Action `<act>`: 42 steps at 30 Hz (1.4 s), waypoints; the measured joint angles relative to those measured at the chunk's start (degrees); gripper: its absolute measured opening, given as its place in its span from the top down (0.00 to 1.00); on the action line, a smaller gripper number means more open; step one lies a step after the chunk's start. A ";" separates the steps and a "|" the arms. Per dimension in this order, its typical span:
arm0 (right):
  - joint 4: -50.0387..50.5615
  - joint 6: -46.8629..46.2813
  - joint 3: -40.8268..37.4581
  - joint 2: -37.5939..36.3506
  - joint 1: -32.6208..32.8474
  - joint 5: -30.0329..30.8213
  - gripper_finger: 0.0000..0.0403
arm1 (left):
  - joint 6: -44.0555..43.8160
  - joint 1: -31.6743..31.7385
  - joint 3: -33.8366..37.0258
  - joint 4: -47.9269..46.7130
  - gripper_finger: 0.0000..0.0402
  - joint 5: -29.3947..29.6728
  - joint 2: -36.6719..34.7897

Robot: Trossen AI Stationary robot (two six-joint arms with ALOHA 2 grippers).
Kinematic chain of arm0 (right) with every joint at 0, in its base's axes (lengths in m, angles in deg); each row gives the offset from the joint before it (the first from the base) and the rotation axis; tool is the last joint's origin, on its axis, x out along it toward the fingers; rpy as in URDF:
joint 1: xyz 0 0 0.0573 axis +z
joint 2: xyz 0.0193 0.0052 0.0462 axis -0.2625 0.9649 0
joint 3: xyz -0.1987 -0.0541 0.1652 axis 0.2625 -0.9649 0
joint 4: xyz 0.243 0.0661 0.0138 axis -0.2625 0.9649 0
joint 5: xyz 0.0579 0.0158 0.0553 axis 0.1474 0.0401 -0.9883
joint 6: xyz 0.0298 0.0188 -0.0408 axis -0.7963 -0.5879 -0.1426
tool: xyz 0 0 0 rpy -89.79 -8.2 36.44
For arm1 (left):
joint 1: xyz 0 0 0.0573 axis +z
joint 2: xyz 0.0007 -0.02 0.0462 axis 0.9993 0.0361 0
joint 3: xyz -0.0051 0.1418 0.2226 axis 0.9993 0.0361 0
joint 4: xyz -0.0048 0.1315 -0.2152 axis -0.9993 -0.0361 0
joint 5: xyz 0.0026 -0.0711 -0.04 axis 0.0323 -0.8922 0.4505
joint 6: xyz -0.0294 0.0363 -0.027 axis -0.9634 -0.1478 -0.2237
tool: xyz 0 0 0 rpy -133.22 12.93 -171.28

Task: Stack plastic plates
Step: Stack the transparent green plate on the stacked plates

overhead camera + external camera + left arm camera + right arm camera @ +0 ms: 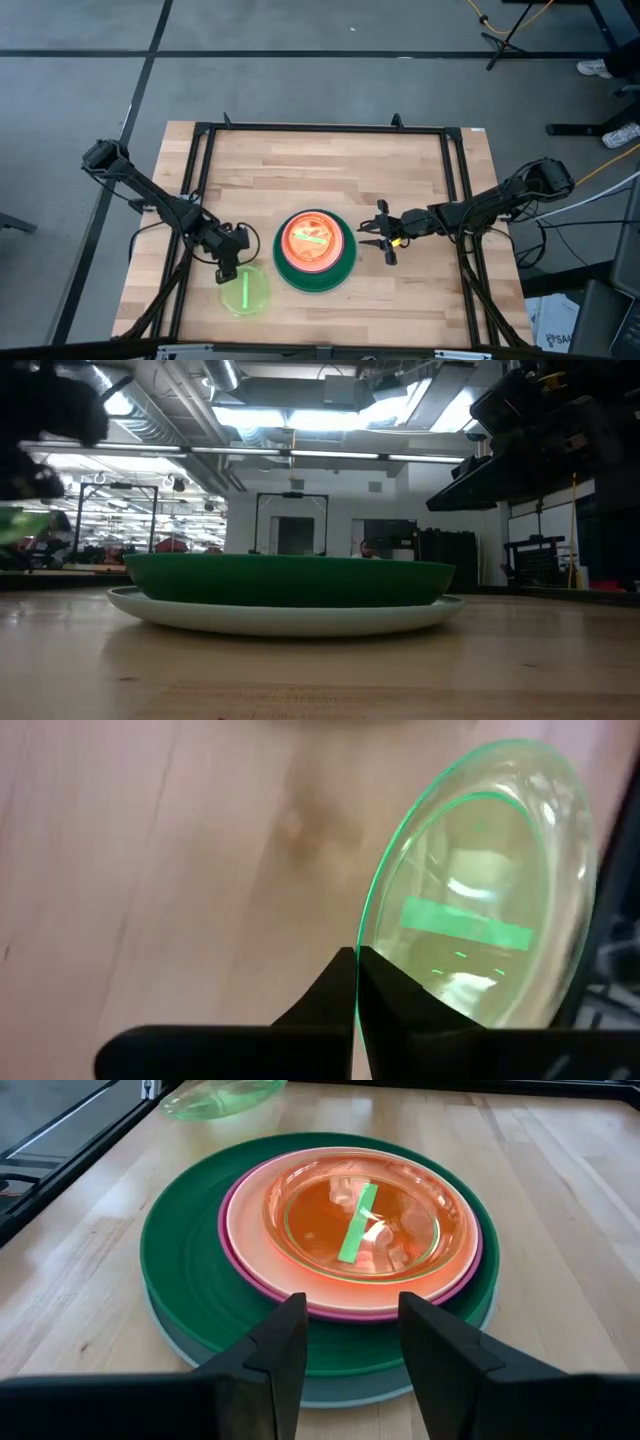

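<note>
Neon green plate (480, 920) pinched by its rim in the left gripper (229, 266), near the table's (420, 170) front edge, just left of the stack. Stack at table centre: dark green plate (190, 1280) over a pale one, then magenta plate (236, 1245), cream plate (250, 1215), orange plate (400, 1255) with green tape on top. Right gripper (383, 239) sits just right of the stack, fingers (450, 1355) apart, empty.

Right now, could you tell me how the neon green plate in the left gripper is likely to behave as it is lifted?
The neon green plate looks thin, so probably light and stiff. The left gripper pinches only its rim, so it may swing or slip. Its glossy surface suggests it is slippery.
</note>
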 joint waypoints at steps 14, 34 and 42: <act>0.00 0.02 0.02 0.00 0.01 0.00 0.62 | 0.37 9.21 -7.18 4.44 1.00 11.04 -0.04; -0.02 0.00 0.02 0.00 0.00 -0.05 0.62 | 18.22 24.24 -7.21 23.55 0.98 16.05 11.87; 0.00 0.00 0.02 0.00 0.01 -0.04 0.62 | 18.20 26.83 -7.21 24.73 0.98 15.98 15.26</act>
